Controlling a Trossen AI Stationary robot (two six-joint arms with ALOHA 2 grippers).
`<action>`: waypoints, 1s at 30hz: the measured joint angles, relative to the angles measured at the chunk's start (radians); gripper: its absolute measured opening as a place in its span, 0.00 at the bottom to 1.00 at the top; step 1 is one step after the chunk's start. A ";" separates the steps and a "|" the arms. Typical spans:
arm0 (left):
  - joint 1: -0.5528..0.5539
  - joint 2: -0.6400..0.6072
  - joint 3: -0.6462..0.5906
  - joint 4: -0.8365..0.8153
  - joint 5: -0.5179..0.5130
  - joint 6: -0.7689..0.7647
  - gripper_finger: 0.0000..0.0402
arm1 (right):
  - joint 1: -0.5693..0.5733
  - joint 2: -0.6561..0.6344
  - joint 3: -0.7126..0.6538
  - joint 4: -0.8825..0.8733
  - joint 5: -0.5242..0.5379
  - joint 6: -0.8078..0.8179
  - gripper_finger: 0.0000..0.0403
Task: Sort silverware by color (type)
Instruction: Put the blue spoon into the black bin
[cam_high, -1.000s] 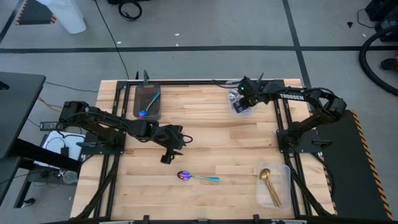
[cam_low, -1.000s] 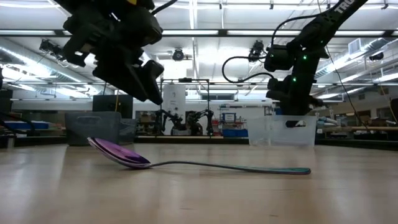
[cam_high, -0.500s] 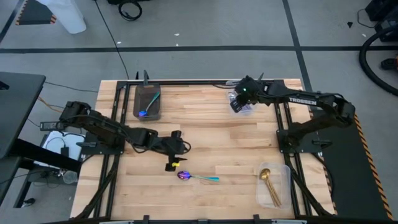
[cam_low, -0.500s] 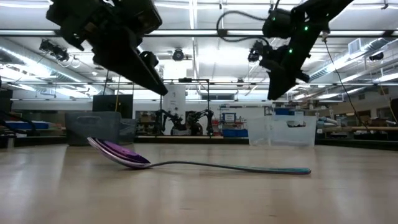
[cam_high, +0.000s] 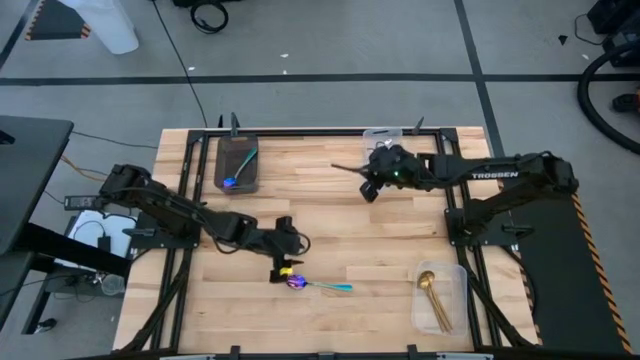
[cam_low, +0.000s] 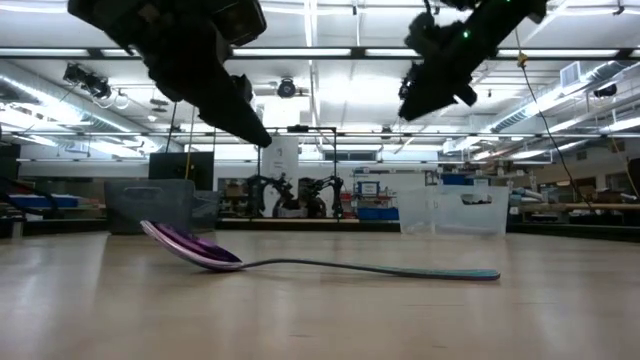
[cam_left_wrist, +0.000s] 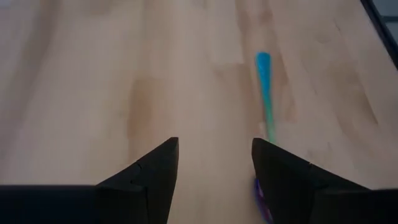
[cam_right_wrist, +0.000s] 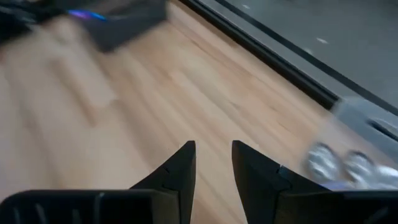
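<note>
Purple-bowled spoon (cam_left_wrist: 262, 190) half hidden behind spread left pincer (cam_left_wrist: 214, 163), right pincer (cam_right_wrist: 213, 155) parted, empty

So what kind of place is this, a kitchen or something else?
Not a kitchen; most likely a robotics lab or workshop. The low view shows a large hall with ceiling strip lights and another robot arm on a far bench, and the high view shows a taped floor.

left pincer (cam_high: 278, 271) open low, right pincer (cam_high: 366, 190) parted
</note>
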 joint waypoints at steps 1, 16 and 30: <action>-0.009 0.012 0.003 0.005 0.002 0.000 0.53 | 0.022 0.000 0.000 0.017 0.000 0.004 0.28; -0.049 0.112 0.036 -0.002 0.003 -0.174 0.53 | 0.176 0.000 -0.014 0.187 0.140 -0.053 0.28; -0.077 0.334 0.274 -0.197 -0.001 -0.151 0.53 | 0.176 0.001 -0.016 0.158 0.129 -0.054 0.28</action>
